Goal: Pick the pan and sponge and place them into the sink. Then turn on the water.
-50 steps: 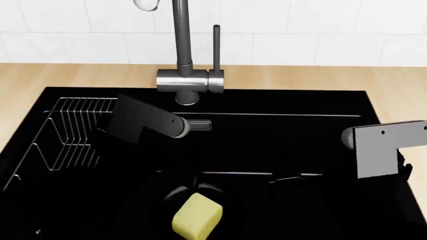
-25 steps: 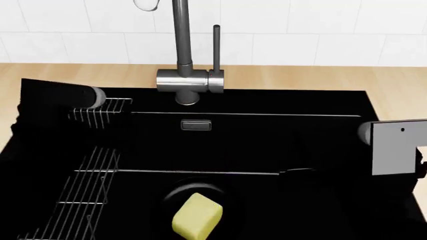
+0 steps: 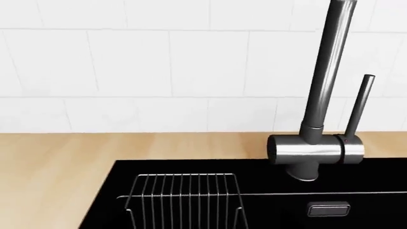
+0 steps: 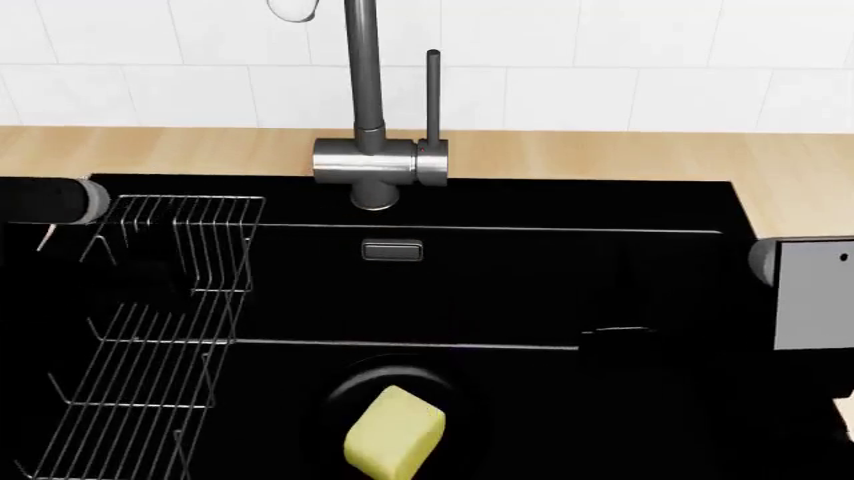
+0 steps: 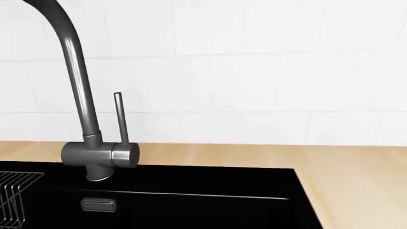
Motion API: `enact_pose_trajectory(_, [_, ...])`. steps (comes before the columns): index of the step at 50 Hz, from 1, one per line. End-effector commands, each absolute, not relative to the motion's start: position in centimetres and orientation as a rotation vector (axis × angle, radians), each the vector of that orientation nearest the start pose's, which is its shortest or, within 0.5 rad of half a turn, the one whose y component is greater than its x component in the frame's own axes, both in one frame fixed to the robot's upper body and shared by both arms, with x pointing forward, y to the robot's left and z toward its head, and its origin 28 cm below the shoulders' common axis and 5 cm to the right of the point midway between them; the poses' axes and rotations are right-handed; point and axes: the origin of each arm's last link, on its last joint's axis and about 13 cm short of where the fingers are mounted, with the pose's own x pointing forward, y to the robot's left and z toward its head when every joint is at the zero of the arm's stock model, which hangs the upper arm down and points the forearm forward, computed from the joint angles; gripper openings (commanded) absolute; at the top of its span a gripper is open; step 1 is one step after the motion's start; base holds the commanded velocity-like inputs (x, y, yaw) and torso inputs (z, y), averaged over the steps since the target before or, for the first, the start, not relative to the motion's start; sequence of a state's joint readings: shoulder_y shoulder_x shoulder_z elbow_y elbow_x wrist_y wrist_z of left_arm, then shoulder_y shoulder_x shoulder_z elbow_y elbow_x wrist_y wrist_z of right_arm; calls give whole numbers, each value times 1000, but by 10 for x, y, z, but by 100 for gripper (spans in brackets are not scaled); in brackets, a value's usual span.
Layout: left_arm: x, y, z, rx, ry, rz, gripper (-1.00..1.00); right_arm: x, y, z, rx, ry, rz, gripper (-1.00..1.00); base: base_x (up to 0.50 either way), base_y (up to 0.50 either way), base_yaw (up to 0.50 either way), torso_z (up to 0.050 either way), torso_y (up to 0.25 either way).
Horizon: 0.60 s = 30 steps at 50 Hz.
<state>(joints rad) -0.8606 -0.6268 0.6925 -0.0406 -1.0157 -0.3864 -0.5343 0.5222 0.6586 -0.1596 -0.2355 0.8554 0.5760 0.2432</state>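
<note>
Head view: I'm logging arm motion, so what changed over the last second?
The left arm swung from over the wire rack out to the left edge, uncovering the rack. The right arm drew back toward the right edge. Neither took or released anything. The sponge, pan, faucet and lever stayed put; no water runs.

Light wooden worktop [image 4: 160, 150] running along the white tiled wall, with the black sink [image 4: 561, 200] sunk into it, reaching close to the back edge; grey faucet [image 4: 367, 160] standing at the middle of the sink's rear rim, upright lever [image 4: 433, 95] just beside it
</note>
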Motion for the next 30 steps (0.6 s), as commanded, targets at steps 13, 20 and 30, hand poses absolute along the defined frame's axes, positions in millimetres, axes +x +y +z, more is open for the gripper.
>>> enact_pose_trajectory(13, [314,252,166,0,94,-5,100,275,-185,172,33,-5,91,100,69,0,0,0,0])
enact_pose_trajectory(20, [313,253,165,5,94,-4,100,275,-184,172,28,-3,90,100,100,0,0,0,0])
enact_pose_trajectory(30, [312,253,165,7,95,-6,100,274,-184,170,23,5,95,100,101,0,0,0,0])
